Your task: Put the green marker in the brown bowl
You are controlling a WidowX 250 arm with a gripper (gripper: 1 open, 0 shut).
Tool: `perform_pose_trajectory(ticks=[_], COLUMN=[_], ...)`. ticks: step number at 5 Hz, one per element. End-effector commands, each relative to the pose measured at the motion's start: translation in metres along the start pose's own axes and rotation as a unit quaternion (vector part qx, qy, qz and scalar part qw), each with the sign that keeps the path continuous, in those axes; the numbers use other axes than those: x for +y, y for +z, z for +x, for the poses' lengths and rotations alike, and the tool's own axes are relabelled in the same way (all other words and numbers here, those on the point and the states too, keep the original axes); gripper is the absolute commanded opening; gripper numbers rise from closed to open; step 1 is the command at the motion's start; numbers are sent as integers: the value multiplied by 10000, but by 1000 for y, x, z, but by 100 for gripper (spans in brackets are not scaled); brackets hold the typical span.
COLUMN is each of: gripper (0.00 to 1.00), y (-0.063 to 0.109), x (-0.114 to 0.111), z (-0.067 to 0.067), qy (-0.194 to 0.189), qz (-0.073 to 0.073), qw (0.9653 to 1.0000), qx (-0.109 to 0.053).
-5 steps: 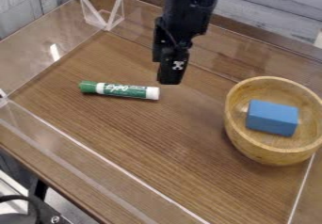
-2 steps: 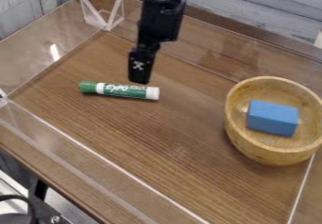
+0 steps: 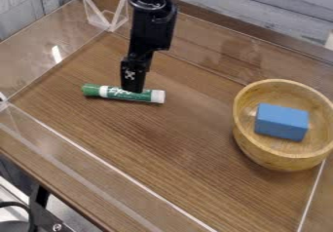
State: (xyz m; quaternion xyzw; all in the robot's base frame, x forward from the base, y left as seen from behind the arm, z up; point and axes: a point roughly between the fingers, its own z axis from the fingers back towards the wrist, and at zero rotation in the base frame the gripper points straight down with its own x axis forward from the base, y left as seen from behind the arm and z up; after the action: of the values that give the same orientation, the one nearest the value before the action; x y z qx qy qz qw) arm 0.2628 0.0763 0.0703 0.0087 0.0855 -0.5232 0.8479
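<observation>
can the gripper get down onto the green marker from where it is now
Probably yes. The gripper hangs pointing down just above the green marker, which lies flat on the bare table with nothing over or against it. The brown bowl sits well off to the side.

My gripper has swung leftward across the table and dropped lower; a second ago it hung to the right of the green marker, above the cap-free end, and now it sits right over the marker's middle (jaws spread as before), wrist slightly rolled.
</observation>
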Motion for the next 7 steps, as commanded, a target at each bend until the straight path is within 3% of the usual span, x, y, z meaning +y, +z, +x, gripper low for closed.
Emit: perform_pose_trajectory(ticks=[1, 4, 7], gripper=[100, 100, 100], y=[1, -19, -19], x=[5, 3, 3], z=[-4, -10, -13], qy=[64, 104, 204], qz=[166, 373, 595], qw=[9998, 9988, 9972], qx=[-106, -290, -414])
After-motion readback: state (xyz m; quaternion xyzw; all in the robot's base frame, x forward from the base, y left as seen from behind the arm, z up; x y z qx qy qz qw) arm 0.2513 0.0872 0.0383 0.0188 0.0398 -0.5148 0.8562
